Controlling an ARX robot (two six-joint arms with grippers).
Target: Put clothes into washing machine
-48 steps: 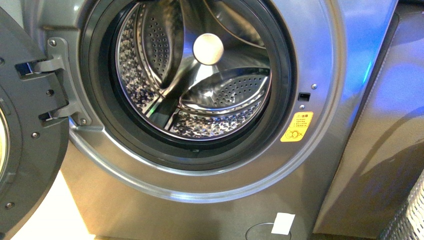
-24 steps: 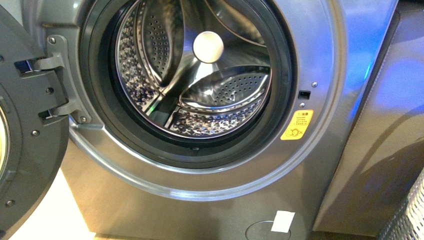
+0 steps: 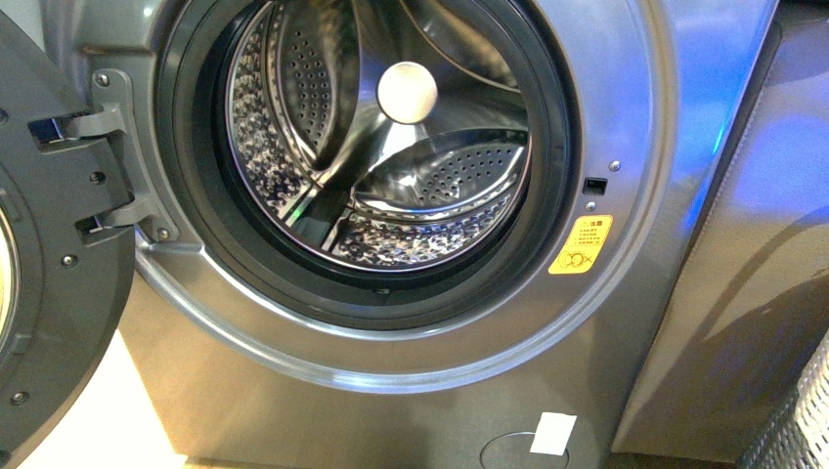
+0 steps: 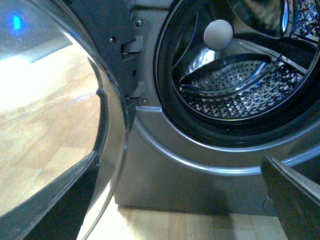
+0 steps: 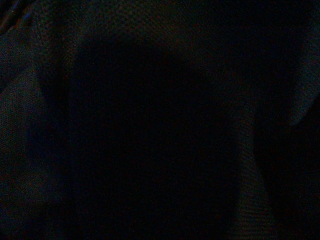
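Observation:
The silver-grey washing machine (image 3: 626, 117) fills the front view, its door (image 3: 49, 244) swung open to the left. The perforated steel drum (image 3: 391, 166) looks empty behind the dark gasket. A yellow sticker (image 3: 581, 246) sits right of the porthole. Neither gripper shows in the front view. In the left wrist view my left gripper (image 4: 180, 200) is open and empty, low in front of the machine (image 4: 175, 170), with the door glass (image 4: 55, 100) beside it and the drum (image 4: 240, 85) above. The right wrist view is dark. Fabric, likely the clothes, shows close up in it.
A plain grey-brown cabinet (image 3: 753, 244) stands right of the machine. A mesh basket's edge (image 3: 802, 420) shows at the bottom right corner. A white label (image 3: 553, 435) sits on the machine's lower panel. Light wooden floor (image 4: 200, 227) lies below.

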